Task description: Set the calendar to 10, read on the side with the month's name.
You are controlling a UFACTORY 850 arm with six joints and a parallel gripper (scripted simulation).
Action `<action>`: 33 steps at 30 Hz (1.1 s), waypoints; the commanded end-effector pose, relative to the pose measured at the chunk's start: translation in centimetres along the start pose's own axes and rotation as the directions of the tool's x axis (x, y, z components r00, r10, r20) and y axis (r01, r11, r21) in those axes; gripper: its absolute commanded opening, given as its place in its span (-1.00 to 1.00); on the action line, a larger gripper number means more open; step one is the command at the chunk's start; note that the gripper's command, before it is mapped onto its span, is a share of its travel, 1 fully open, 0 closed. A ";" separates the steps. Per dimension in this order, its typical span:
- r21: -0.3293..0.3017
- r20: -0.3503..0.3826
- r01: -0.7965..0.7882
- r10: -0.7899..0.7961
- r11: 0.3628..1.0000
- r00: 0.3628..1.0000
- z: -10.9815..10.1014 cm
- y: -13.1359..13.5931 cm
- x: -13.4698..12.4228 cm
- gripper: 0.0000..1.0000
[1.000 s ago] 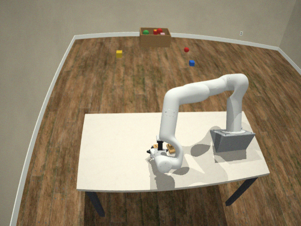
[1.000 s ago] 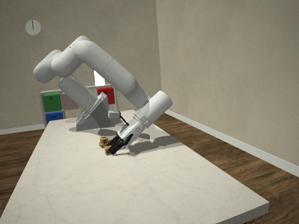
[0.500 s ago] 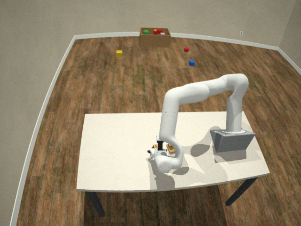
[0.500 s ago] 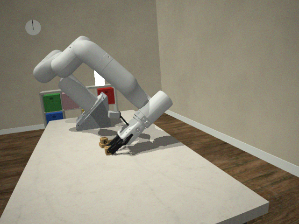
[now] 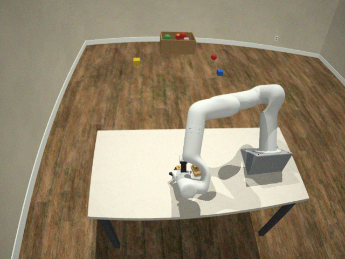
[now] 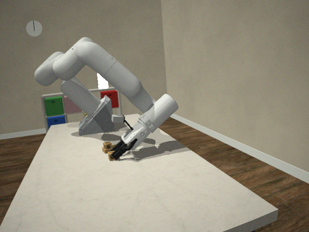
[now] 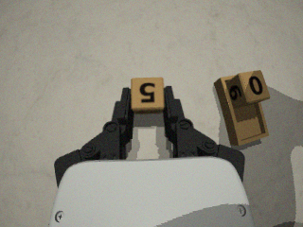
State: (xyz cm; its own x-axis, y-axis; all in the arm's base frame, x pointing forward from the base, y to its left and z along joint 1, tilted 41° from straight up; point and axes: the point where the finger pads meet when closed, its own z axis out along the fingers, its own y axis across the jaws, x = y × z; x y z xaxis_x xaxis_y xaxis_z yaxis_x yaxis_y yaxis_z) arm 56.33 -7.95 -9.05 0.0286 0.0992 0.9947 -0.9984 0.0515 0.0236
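1. My gripper is partly open, fingers closed on the "5" cube; desk contact is hard to judge.
2. In my wrist view, the tray lies right, apart, holding the other cube.
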 end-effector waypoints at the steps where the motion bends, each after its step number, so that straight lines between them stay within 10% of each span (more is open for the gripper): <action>1: 0.000 0.000 -0.002 0.002 1.000 1.000 -0.1 -0.1 0.1 -0.47; 33: 0.000 0.000 -0.002 0.002 1.000 1.000 -3.9 -0.1 5.6 -0.47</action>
State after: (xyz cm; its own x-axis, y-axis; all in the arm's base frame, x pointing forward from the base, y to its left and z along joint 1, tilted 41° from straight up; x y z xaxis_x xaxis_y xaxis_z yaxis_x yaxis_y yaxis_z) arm 56.67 -3.89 -4.33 0.0280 0.0993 0.9947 -0.9984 0.0514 0.0230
